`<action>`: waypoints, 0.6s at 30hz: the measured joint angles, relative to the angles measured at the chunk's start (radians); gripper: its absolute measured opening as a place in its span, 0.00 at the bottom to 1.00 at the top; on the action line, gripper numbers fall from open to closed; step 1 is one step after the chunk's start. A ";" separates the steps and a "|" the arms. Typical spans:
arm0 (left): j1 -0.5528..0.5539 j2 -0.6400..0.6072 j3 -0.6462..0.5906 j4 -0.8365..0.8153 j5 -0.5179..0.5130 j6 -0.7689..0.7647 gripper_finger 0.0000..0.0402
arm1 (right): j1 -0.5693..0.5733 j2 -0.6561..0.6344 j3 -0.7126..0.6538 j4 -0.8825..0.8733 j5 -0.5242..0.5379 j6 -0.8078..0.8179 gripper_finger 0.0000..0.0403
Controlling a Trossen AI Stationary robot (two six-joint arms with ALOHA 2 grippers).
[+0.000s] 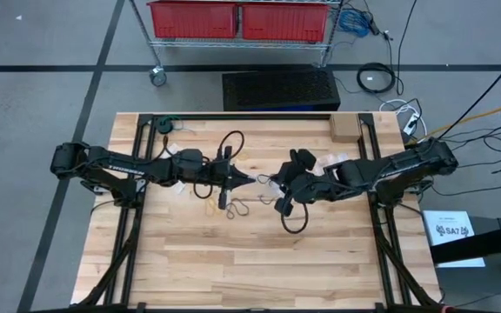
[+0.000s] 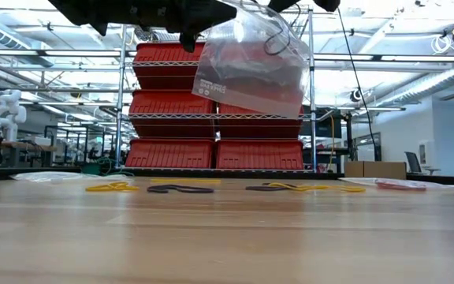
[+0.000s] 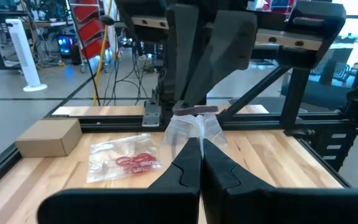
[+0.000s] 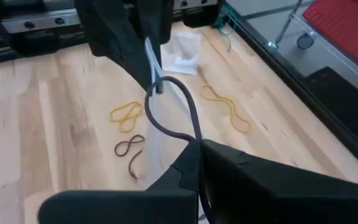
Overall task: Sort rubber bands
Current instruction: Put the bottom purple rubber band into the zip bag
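My left claw point(image 3: 201, 146) is pinched tight on one edge of a clear plastic bag point(image 2: 251, 67) held up over the table point(image 1: 259, 269). My right claw point(image 4: 194, 146), facing it, is clamped on a black rubber band point(image 4: 176, 109) at the bag's mouth. Below my claws, yellow rubber bands point(image 4: 126, 115) and dark ones point(image 4: 129, 149) lie loose on the wood. Beyond my left claw, a second bag point(image 3: 123, 158) holds red bands point(image 3: 135, 163).

Both arms meet over the table's point(image 1: 233, 269) middle, a clear plastic bag point(image 2: 252, 65) hanging between them. Loose rubber bands point(image 4: 127, 114) lie beneath; the near half of the table stays open.
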 joint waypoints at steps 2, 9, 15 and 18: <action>0.000 0.000 0.000 0.001 0.000 0.000 0.00 | -0.008 0.000 0.000 0.004 -0.041 0.001 0.00; 0.000 0.000 0.000 0.023 0.000 0.000 0.00 | -0.055 0.034 -0.002 0.037 -0.208 -0.011 0.00; 0.000 0.000 0.000 0.008 0.000 -0.002 0.00 | -0.091 0.076 -0.002 0.096 -0.313 -0.079 0.06; -0.001 0.000 0.000 0.005 0.000 -0.002 0.00 | -0.095 0.069 -0.002 0.112 -0.328 -0.090 0.14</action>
